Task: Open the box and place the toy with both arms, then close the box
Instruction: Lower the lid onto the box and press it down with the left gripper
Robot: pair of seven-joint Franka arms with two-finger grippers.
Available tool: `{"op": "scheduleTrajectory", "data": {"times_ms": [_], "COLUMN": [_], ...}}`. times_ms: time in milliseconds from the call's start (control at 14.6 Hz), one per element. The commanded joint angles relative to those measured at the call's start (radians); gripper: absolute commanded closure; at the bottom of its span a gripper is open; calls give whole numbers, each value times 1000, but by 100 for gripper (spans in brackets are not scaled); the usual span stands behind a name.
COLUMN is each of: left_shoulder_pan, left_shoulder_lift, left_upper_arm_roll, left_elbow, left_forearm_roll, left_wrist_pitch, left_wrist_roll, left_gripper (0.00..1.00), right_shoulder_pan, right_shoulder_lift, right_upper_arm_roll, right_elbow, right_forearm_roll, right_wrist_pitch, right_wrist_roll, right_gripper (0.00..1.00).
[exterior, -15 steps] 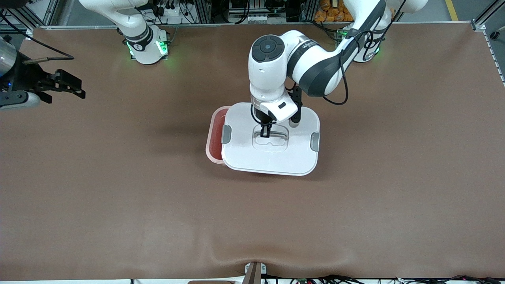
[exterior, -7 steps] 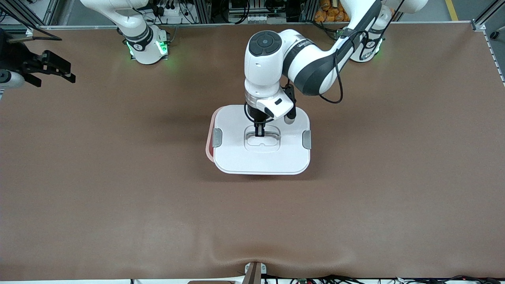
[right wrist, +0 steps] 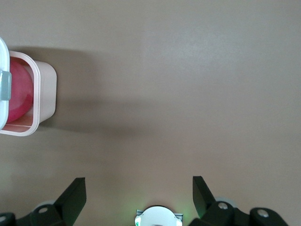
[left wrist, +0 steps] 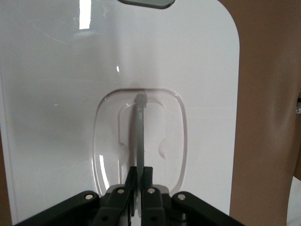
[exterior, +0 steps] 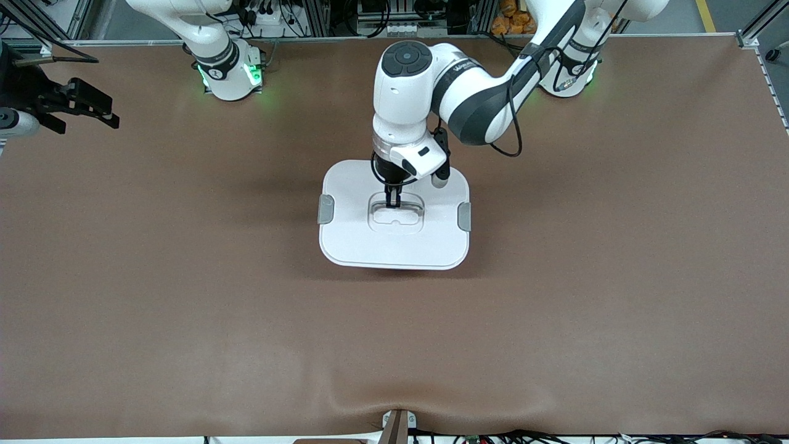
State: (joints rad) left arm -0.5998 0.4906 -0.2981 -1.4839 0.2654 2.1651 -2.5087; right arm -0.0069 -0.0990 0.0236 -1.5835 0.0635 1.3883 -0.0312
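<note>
White lid point(exterior: 394, 237) at the middle of the brown table point(exterior: 394, 345), held level above the pink tub point(right wrist: 41, 96) and hiding it completely from the front camera. Two grey clips point(exterior: 325, 209) on the lid's short ends, one toward each arm's end of the table. Grey handle point(left wrist: 139, 132) standing up out of the recess in the lid's centre, pinched between the closed fingers of the left gripper point(exterior: 392, 200), which comes straight down onto it from above. Left arm point(exterior: 474, 102) reaching in from its base to the middle of the table.

From the right wrist view: tub open at one end, not fully covered by the lid, with the hot-pink toy point(right wrist: 21, 96) lying inside it.

Right gripper point(exterior: 86, 108) up in the air over the table's edge at the right arm's end, fingers point(right wrist: 75, 195) spread wide, nothing between them, well apart from the box; right arm waiting.
</note>
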Motion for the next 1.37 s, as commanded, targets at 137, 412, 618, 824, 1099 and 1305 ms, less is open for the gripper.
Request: {"op": "scheduleTrajectory", "data": {"times_ms": [137, 412, 618, 824, 1099, 1305], "left_shoulder_pan": [0, 0, 0, 5, 12, 14], "left_shoulder_lift": [-119, -130, -135, -132, -132, -124], "left_upper_arm_roll": [-7, -13, -12, -13, -12, -12], "left_elbow": [-183, -222, -248, -259, -262, -260], "left_forearm_roll": [43, 43, 41, 41, 41, 41], "left_wrist_pitch": [84, 130, 160, 177, 179, 214], "left_wrist_roll": [-24, -27, -28, -64, -65, -96], "left_gripper": [100, 100, 100, 100, 100, 100], "right_shoulder_pan": [-31, -30, -30, -31, -33, -33], "right_shoulder_lift": [-2, 8, 16, 18, 18, 19], "right_upper_arm_roll": [18, 18, 18, 18, 18, 18], "right_elbow": [-12, -12, -12, -12, -16, -16], "right_forearm_roll": [2, 2, 2, 2, 4, 4], "right_wrist_pitch": [5, 5, 8, 8, 6, 6], "right_wrist_roll": [10, 10, 10, 8, 8, 8], "right_gripper": [0, 0, 0, 0, 0, 0]}}
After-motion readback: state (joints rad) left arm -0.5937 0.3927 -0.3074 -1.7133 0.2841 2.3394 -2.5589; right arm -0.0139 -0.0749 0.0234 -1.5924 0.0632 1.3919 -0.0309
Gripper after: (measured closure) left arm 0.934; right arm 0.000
